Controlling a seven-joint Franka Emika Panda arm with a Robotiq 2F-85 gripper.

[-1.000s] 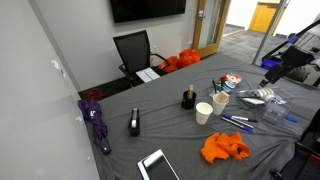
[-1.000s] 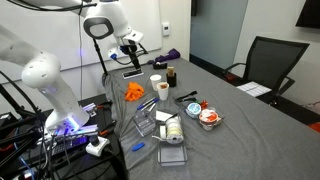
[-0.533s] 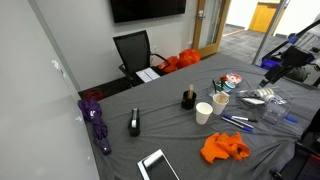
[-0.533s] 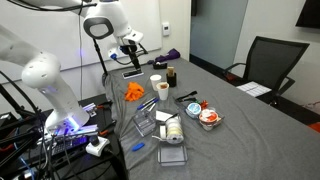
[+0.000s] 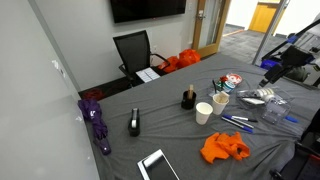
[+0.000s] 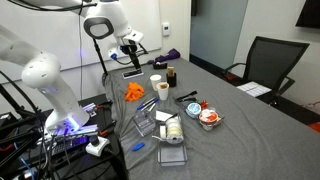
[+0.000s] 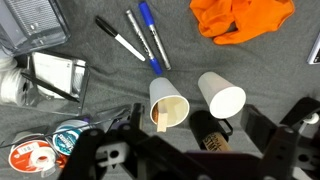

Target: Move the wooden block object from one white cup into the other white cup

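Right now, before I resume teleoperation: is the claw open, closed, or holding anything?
Claw: open, holding nothing; the wooden block sits in a white cup.

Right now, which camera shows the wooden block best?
The wrist view: it looks down into the open white cup, where the wooden block shows inside near the rim. In both exterior views the block is much smaller.

The table covering [image 7: 262,68] is grey woven cloth, matt and finely textured. The white cup with the block [image 7: 175,100] and the other white cup [image 7: 222,95] look like matt paper, the former tan on its inner wall. The wooden block [image 7: 160,118] is pale tan wood with a dull finish. The orange cloth [image 7: 243,18] is soft, crumpled and matt. The markers [image 7: 150,35] are smooth plastic with a slight sheen. The clear box [image 7: 55,78] is glossy transparent plastic.
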